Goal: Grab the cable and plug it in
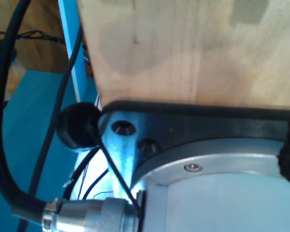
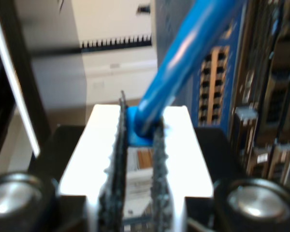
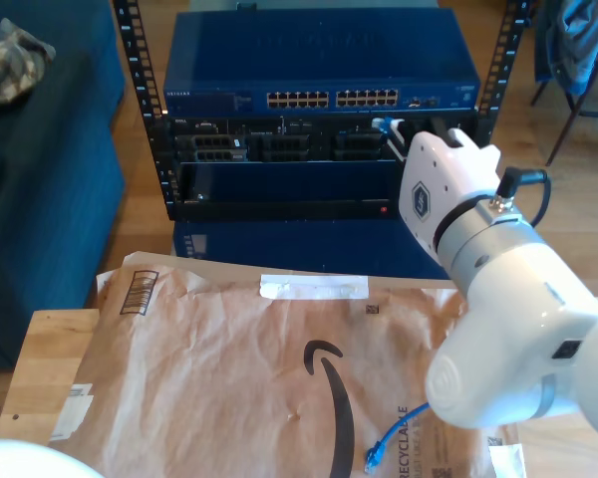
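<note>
Exterior view, left to right: a crinkled brown paper mailer (image 3: 229,368) covers a wooden table (image 3: 30,368); behind it stands a rack (image 3: 130,90) with a blue network switch (image 3: 319,60). The cable (image 3: 389,443), thin, bright blue and glossy, has one clear-tipped plug lying loose on the mailer toward the exterior view's right. My second gripper (image 2: 139,159) is clamped on the cable's other plug between serrated dark pads (image 2: 117,159), near the rack's equipment. My first gripper's opening cannot be judged; its camera shows pale wood and a black base plate (image 1: 193,121).
</note>
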`<state>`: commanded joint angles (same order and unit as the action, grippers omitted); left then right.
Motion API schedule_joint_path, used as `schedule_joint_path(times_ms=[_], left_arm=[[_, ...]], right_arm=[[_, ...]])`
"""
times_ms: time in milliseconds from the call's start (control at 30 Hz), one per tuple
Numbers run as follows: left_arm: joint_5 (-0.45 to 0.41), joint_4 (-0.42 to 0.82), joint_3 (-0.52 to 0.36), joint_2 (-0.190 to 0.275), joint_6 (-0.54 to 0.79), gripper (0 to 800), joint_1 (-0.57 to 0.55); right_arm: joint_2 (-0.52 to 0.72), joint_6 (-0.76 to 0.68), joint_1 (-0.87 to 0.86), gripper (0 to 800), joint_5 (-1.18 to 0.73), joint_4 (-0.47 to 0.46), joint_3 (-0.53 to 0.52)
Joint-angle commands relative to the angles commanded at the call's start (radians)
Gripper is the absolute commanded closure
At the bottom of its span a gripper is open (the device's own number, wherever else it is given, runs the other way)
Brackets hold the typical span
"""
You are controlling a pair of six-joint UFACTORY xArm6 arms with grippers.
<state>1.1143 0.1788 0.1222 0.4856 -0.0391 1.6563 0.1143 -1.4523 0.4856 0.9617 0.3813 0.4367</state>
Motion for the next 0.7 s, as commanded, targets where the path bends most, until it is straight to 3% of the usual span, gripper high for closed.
schedule_joint_path(times_ms=[300,500,633,700], left_arm=[[0.000,0.000,0.000,0.000,0.000,0,0.000],[0.000,0.000,0.000,0.000,0.000,0,0.000],[0.000,0.000,0.000,0.000,0.000,0,0.000],[0.000,0.000,0.000,0.000,0.000,0,0.000]], right_arm=[[-0.126,-0.015,-0.002,800,0.029,0.003,0.071],[-0.189,-0.098,0.034,800,0.180,-0.002,0.081],[-0.270,-0.100,0.037,800,0.203,0.008,0.140],[-0.333,-0.094,0.040,800,0.238,0.063,0.204]])
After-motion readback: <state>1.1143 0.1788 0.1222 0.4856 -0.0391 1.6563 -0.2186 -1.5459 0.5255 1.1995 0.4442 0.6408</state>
